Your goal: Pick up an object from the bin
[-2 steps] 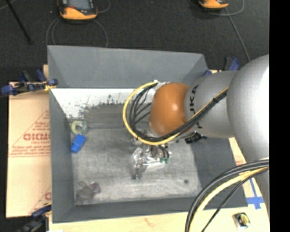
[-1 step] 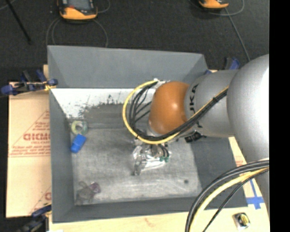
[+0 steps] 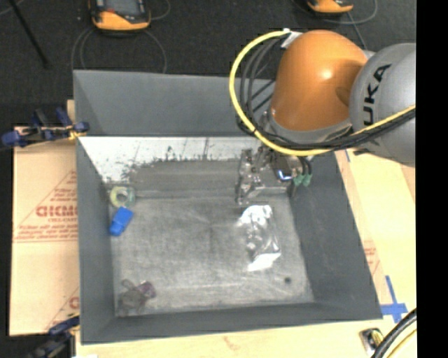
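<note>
Gripper just beside clear plastic bag, right half of bin.
Grip state: cannot tell. Blue block far left.

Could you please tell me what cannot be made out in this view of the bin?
All in the camera view:
- The bin's far right corner, hidden behind the arm's orange cover.
- The clear crumpled thing beside the gripper: glare hides its kind.
- The greyish-purple thing, near left corner: too small to name.

A dark floor lies along the top of the view. Two orange-and-black devices sit on it at the upper edge, well apart.
</note>
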